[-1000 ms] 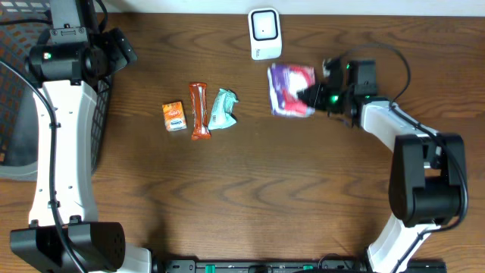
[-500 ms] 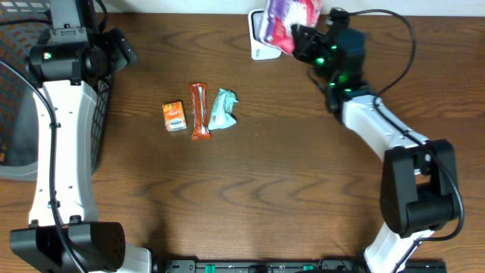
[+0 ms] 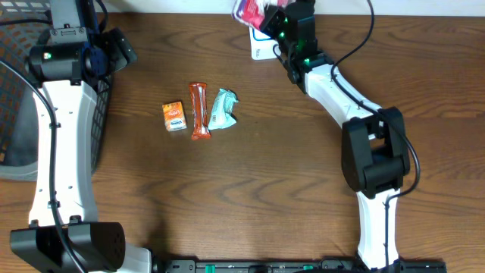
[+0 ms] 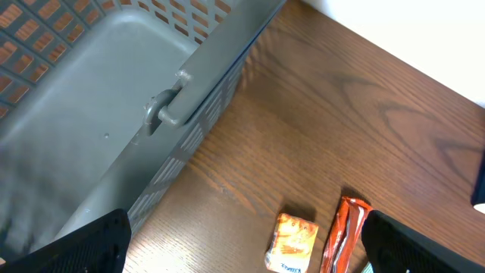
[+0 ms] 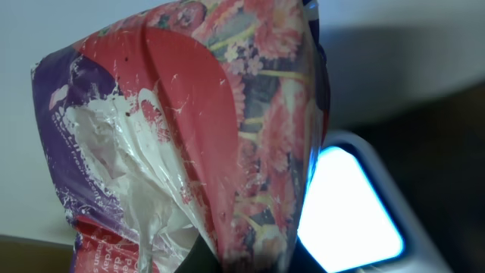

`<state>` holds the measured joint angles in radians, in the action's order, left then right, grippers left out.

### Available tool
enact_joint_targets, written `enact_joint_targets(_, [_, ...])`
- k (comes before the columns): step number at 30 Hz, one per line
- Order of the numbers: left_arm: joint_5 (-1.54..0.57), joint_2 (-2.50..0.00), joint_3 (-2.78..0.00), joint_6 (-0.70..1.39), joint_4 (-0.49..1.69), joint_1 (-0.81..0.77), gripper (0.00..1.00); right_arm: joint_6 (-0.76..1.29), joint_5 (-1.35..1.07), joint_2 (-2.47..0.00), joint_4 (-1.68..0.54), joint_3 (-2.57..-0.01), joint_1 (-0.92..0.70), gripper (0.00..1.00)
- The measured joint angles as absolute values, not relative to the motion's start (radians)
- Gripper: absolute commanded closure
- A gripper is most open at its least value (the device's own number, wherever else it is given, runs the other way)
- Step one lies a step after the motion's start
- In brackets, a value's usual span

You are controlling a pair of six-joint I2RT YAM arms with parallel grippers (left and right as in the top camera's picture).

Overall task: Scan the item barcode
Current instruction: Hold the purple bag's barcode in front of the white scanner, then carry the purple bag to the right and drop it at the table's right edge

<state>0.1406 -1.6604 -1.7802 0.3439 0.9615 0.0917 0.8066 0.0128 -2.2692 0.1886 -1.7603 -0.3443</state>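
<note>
My right gripper (image 3: 271, 20) is shut on a purple and red flowered packet (image 3: 248, 7), held up at the far edge of the table. The packet hangs just above and left of the white scanner (image 3: 263, 48), which my arm partly covers. In the right wrist view the crinkled packet (image 5: 197, 129) fills most of the picture, and the scanner's lit window (image 5: 345, 205) glows behind it at the lower right. My left gripper (image 3: 121, 47) stands open beside the basket, far from the packet; its fingers (image 4: 68, 243) hold nothing.
A small orange box (image 3: 174, 116), an orange-red bar (image 3: 199, 111) and a teal packet (image 3: 222, 109) lie side by side left of centre. A grey mesh basket (image 3: 23, 91) stands on the table's left side; its wall and handle (image 4: 170, 106) show in the left wrist view.
My right arm has swung the flowered packet from the table right of the scanner up and leftward, to over the scanner. The left arm has stayed put.
</note>
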Motion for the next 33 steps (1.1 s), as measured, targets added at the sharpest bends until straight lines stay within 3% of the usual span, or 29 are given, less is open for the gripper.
enact_joint_targets(13, [0.141,-1.660,-1.780,0.344,0.962,0.092,0.02,0.846,-0.005,-2.291,0.000,-1.776,-0.306,0.99])
enact_joint_targets(24, [0.141,-1.660,-1.780,0.344,0.961,0.092,0.02,0.858,-0.064,-2.278,-0.033,-1.776,-0.281,0.99])
enact_joint_targets(33, [0.141,-1.660,-1.780,0.344,0.962,0.092,0.02,0.868,-0.073,-2.085,-0.245,-1.782,-0.041,0.99])
